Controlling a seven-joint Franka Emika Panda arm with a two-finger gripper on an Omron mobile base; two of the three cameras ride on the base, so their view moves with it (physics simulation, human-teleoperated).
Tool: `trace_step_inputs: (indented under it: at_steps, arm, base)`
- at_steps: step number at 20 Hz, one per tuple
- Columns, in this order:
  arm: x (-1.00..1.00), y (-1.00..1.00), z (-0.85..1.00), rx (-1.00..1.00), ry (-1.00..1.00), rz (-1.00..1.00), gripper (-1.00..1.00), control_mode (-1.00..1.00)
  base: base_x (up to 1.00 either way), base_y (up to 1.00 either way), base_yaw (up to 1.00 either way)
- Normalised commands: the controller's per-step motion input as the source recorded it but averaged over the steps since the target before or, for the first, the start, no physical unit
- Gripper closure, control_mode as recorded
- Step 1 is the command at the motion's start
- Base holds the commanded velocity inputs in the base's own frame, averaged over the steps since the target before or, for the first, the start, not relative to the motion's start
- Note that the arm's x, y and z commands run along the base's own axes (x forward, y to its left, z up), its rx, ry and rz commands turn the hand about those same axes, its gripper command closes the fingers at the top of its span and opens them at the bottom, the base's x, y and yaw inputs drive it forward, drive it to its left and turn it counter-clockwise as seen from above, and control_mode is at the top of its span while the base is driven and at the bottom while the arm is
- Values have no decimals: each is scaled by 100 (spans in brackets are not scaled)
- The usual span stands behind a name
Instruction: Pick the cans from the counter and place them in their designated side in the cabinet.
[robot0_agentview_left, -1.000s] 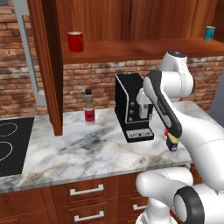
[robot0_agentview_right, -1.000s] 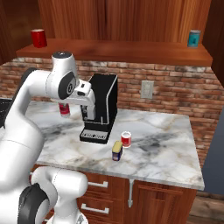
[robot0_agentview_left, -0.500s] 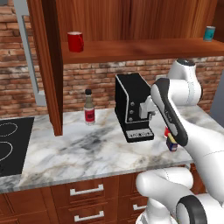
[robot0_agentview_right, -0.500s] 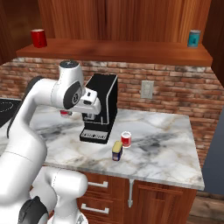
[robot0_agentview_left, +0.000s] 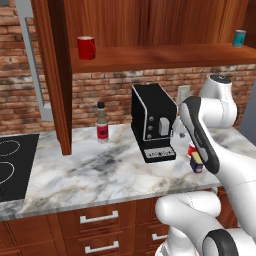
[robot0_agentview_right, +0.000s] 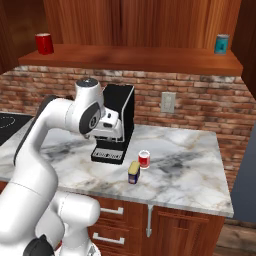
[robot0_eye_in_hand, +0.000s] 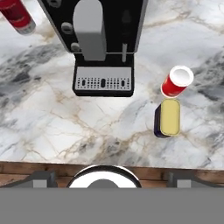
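Note:
Two cans stand close together on the marble counter (robot0_agentview_right: 190, 175) to the right of a coffee machine. One is dark blue with a yellow top (robot0_agentview_right: 133, 172) (robot0_agentview_left: 196, 162) (robot0_eye_in_hand: 168, 118). The other is red with a white top (robot0_agentview_right: 144, 159) (robot0_eye_in_hand: 176, 82). My gripper (robot0_eye_in_hand: 112, 180) hangs above the counter, left of the cans, open and empty, with its fingertips far apart. In the right base view the hand (robot0_agentview_right: 109, 125) is in front of the coffee machine. The cabinet shelf (robot0_agentview_left: 150, 55) (robot0_agentview_right: 130, 57) runs above.
A black coffee machine (robot0_agentview_left: 152, 122) (robot0_eye_in_hand: 103, 43) stands at the back of the counter. A red mug (robot0_agentview_left: 86, 47) sits at the shelf's left end and a teal can (robot0_agentview_left: 239, 38) at its right. A sauce bottle (robot0_agentview_left: 102, 129), the cabinet door (robot0_agentview_left: 50, 75) and a stove (robot0_agentview_left: 10, 165) are to the left.
The arm has swung to the right, bringing the hand nearer the cans. The jaws stay wide open. The cans have not moved.

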Motion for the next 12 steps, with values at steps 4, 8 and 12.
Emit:
trace_step_inputs:
  at_steps: [4,8,12]
  arm:
    - [-6,-27,-21,-3,0,0,-100,-100]
    - [-2,-28,-22,-2,1,0,-100,-100]
    - [-1,-27,-20,0,3,0,-100,-100]
  base:
    - [0,0,0]
    - [0,0,0]
    - [0,0,0]
